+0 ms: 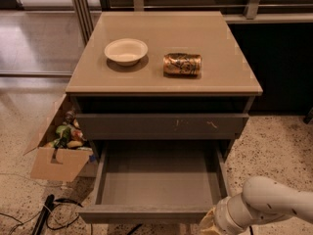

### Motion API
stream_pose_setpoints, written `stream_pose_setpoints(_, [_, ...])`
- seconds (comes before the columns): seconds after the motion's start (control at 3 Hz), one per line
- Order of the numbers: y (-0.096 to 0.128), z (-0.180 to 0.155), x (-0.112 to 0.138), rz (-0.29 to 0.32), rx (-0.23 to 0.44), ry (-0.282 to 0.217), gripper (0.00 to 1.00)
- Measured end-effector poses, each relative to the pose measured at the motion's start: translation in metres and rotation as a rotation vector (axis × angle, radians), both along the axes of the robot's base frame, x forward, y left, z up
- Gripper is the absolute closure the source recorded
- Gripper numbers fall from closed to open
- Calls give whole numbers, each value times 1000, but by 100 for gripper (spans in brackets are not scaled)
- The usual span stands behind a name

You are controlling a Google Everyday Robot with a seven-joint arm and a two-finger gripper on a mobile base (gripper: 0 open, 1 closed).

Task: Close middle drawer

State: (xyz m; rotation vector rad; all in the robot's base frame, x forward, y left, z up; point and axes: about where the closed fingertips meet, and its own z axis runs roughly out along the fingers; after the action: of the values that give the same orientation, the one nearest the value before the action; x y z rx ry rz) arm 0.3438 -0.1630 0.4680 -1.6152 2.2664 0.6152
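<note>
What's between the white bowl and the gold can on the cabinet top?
Nothing; the camera view shows bare cabinet top between bowl and can. The hand sits low by the front right corner of the open middle drawer.

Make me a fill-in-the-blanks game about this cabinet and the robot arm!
1. The middle drawer is ___, not shut.
2. The gold can lies on its ___, next to the white bowl.
3. The end effector is near the drawer's front ___ corner.
4. The cardboard box sits on the ___.
Missing words: open; side; right; floor.
</note>
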Motion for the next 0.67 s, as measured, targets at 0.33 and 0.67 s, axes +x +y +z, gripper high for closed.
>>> stream_pose_setpoints(0.33, [12,-24,-11,-6,-9,10,100])
stream_pose_setpoints(0.67, [12,-25,-10,-10,-10,6,81])
